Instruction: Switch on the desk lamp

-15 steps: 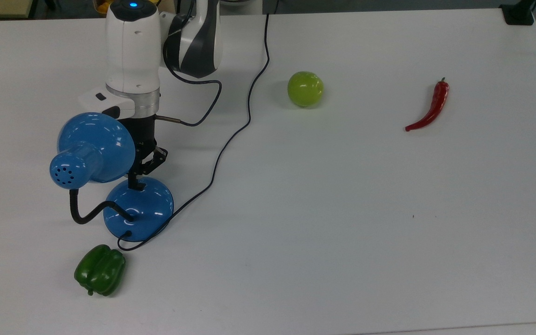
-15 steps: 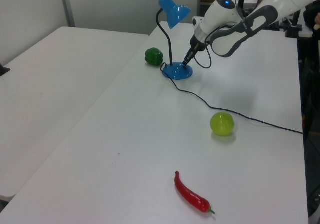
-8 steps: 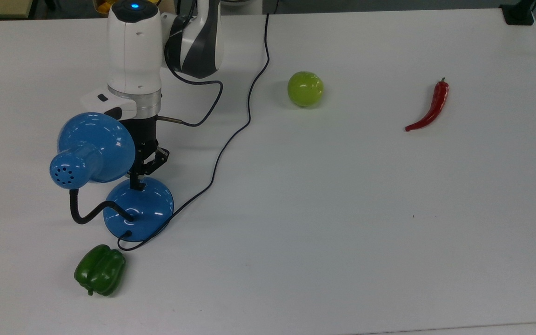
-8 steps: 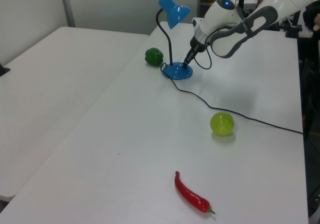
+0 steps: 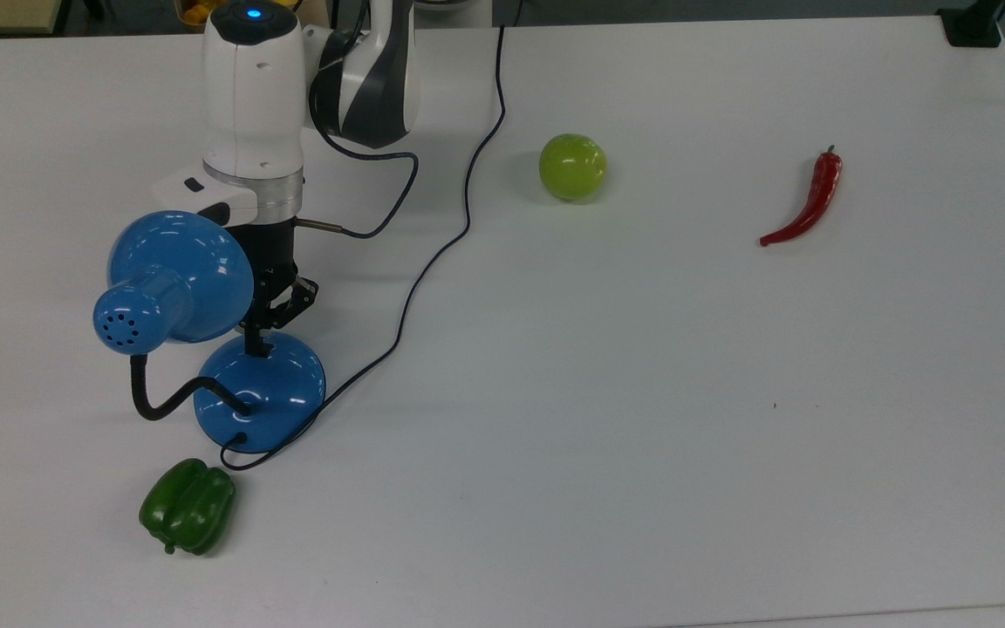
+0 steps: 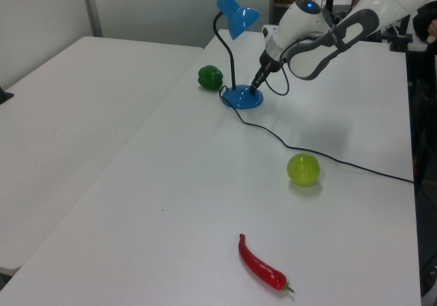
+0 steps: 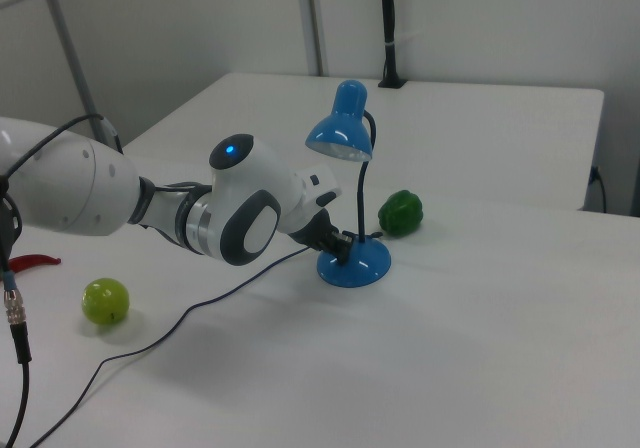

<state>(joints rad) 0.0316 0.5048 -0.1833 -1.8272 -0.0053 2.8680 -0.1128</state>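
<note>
The blue desk lamp stands at the top view's left, its cone shade bent over on a black gooseneck above the round domed base. My gripper points down from the far side, and its black tip rests on the top of the base where the small black switch sits. The fingers look shut, with nothing held. In the left view the gripper touches the base from the right. In the right view the gripper meets the base from the left. I cannot tell whether the lamp is lit.
The lamp's thin black cord snakes from the base to the table's far edge. A green bell pepper lies just in front of the base. A green apple and a red chili lie to the top view's right.
Almost nothing: my wrist has shifted a few pixels to the top view's right while the tip stays on the base. The lamp has not moved.
</note>
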